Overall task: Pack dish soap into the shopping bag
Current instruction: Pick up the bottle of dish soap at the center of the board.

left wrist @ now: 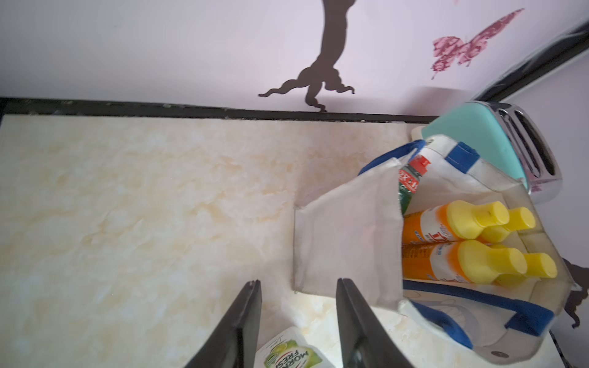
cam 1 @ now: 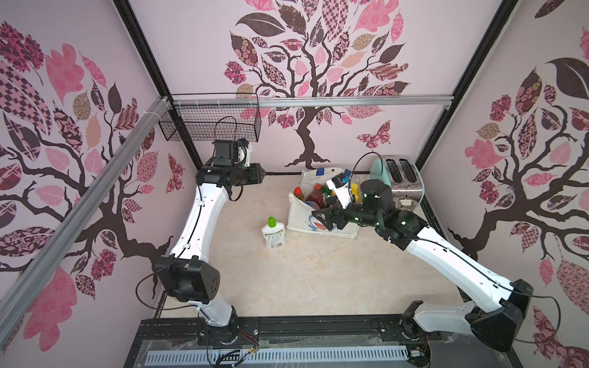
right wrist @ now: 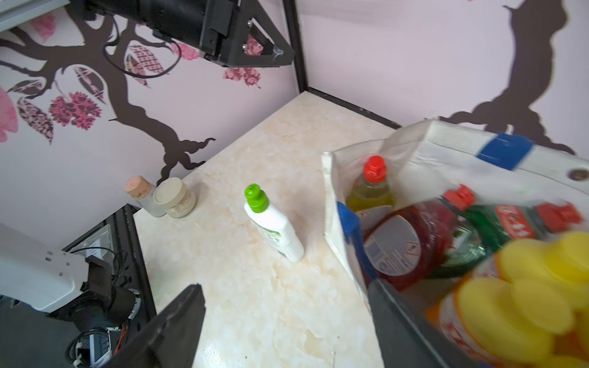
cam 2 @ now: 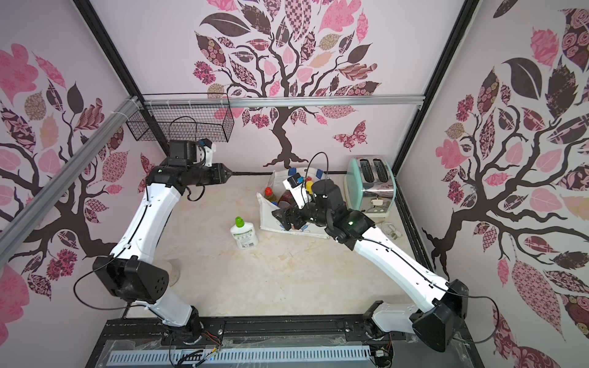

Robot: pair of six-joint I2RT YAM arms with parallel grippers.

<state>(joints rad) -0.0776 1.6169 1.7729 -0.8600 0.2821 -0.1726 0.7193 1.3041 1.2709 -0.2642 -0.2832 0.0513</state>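
The left gripper (left wrist: 298, 282) is raised at far left, jaws apart and empty. The right gripper (right wrist: 284, 284) gapes over the near rim of the shopping bag (cam 1: 302, 216). It holds four orange bottles (left wrist: 427, 229) and three red-capped bottles (right wrist: 411, 242); one white bottle (cam 1: 273, 234) stands left of it.

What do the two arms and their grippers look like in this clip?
The left arm and right arm have white shells, black joint housings and thin black cables running along them. Small green lights glow on some joints. The left gripper and right gripper have flat black tapering fingers.
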